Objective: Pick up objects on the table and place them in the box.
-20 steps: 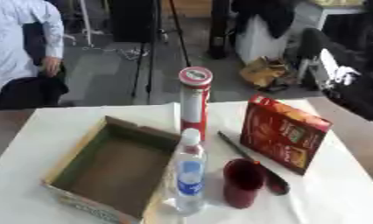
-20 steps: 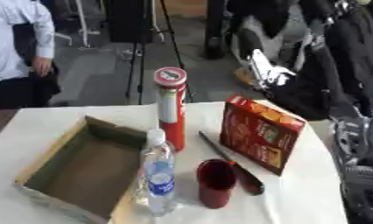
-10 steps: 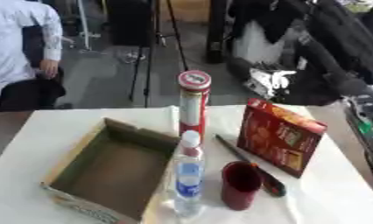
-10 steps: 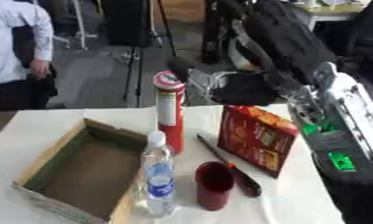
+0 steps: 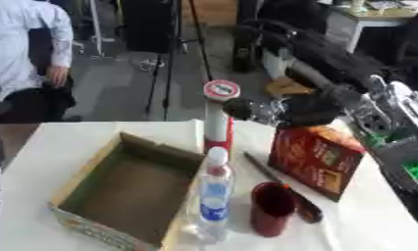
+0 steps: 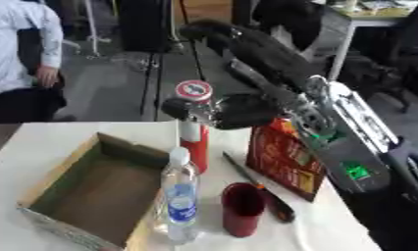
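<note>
1. The right robot hand (image 6: 214, 111) hangs above the bench (image 5: 40, 196), reaching in from the right, level with the top of the tall red-and-white can (image 6: 194, 128).
2. It is dark, with its fingers spread wide, but I cannot tell whether it touches the can.
3. The red carton (image 5: 320, 159) stands upright just below the robot hand's wrist.
4. Nearer to us than the robot hand stand the clear water bottle (image 5: 213, 196) and the dark red cup (image 5: 271, 213), close together.
5. A dark-handled tool (image 5: 281, 187) lies between cup and carton.
6. The open cardboard box (image 5: 131, 193) sits to the left, below the robot hand, with nothing inside.
</note>
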`<state>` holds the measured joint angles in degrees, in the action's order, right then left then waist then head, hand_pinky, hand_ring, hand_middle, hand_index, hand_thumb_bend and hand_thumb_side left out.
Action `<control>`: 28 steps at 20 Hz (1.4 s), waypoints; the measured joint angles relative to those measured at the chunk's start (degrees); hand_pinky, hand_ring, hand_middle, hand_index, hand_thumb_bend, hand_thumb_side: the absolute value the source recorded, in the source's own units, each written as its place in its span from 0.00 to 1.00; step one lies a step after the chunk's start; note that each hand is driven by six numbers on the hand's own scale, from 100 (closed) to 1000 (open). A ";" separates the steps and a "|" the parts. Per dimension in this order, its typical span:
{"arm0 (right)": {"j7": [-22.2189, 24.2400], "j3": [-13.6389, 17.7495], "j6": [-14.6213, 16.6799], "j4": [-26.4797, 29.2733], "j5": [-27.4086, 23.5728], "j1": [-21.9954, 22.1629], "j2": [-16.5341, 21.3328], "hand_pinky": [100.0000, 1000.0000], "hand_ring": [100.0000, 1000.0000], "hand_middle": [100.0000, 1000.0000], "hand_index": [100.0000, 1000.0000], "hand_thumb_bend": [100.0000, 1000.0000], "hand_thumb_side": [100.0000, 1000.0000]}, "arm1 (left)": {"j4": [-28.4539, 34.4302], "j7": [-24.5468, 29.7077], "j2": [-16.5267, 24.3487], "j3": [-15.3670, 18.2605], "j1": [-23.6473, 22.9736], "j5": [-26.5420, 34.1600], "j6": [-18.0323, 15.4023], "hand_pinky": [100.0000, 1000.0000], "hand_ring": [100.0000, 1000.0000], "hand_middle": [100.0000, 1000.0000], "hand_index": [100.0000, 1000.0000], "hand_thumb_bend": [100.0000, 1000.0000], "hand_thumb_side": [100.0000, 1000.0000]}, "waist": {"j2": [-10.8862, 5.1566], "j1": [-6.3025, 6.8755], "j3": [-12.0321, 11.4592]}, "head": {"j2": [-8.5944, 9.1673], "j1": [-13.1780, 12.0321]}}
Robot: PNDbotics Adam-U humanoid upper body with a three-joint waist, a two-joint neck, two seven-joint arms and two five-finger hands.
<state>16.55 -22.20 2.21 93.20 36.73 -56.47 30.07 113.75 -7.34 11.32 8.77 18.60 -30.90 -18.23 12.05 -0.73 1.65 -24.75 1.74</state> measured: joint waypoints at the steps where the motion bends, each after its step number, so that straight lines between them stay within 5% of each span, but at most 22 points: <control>1: 1.04 -0.57 -0.09 -1.11 -0.66 -0.16 0.00 0.94 0.98 0.95 0.99 0.68 1.00 | 0.00 0.27 0.00 -0.01 -0.02 0.06 0.02 0.83 0.86 0.80 0.79 0.00 0.90 | 0.00 -0.03 -0.04 | 0.07 0.00; 9: 3.89 -2.26 -1.63 -6.80 -4.67 1.24 -0.19 0.97 1.00 0.96 1.00 0.77 1.00 | 0.00 2.02 0.00 -0.29 -0.08 0.48 0.25 0.83 0.85 0.78 0.77 0.00 0.89 | 0.35 0.05 -0.21 | 0.45 0.02; 21: 12.51 -0.03 -3.69 -5.99 -11.88 6.87 -0.63 1.00 1.00 1.00 1.00 0.81 0.98 | 0.00 2.92 -0.02 -0.29 -0.22 0.80 0.49 0.83 0.83 0.76 0.75 0.00 0.87 | 0.79 0.34 0.02 | 0.76 0.02; 28: 11.91 0.68 -6.68 -5.79 -15.78 9.19 -0.81 1.00 1.00 1.00 1.00 0.79 0.98 | 0.00 3.25 -0.03 -0.29 -0.31 0.81 0.73 0.83 0.83 0.75 0.74 0.00 0.86 | 1.14 0.58 0.07 | 0.77 0.02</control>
<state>28.46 -21.52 -4.47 87.41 20.94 -47.28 29.27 113.75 -4.09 11.29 8.48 18.28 -30.09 -17.50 13.19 -0.16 1.71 -23.98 1.75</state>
